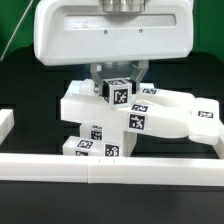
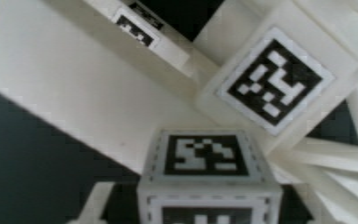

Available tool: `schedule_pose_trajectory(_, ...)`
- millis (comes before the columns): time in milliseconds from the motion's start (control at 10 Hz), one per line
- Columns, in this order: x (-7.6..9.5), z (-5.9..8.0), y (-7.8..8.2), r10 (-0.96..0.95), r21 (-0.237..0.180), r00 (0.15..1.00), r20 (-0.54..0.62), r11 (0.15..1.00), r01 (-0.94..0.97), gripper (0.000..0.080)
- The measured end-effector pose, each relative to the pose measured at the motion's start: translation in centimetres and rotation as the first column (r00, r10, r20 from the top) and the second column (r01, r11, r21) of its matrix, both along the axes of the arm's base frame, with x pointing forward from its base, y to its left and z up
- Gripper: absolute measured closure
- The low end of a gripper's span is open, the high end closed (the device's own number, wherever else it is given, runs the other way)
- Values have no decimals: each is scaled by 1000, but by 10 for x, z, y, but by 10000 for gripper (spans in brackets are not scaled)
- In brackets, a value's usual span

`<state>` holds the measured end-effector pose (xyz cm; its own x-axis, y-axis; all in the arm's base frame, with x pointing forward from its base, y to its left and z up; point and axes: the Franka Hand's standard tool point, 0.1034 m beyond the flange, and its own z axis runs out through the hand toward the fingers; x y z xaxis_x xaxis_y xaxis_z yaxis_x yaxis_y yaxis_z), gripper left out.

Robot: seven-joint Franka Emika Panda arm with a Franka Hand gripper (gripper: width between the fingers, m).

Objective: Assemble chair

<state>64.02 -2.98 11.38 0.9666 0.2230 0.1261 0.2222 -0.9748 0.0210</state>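
Observation:
My gripper (image 1: pixel 118 88) is shut on a small white tagged block (image 1: pixel 118 94), one finger on each side, held at the top of the stacked chair pieces. In the wrist view the block (image 2: pixel 204 158) sits between my fingers (image 2: pixel 105 205), tag facing up. Under it lies the flat white seat panel (image 1: pixel 82 100), with tagged blocks (image 1: pixel 96 132) stacked below. White cut-out frame pieces (image 1: pixel 172 112) with tags spread toward the exterior view's right. A large tagged face of one piece (image 2: pixel 274 80) shows close behind the block in the wrist view.
A long white border rail (image 1: pixel 110 166) runs across the front, right below the stack. A short white rail end (image 1: pixel 5 122) stands at the exterior view's left. The table is black, with a green backdrop behind.

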Motion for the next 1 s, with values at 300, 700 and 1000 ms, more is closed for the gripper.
schedule_pose_trajectory(300,2,0,-1,-206,26,978,8,978,206,515)
schedule_pose_trajectory(700,2,0,0,-494,68,869,-11,867,494,515)
schedule_pose_trajectory(1000,2,-1,0,-736,107,675,-44,669,736,515)
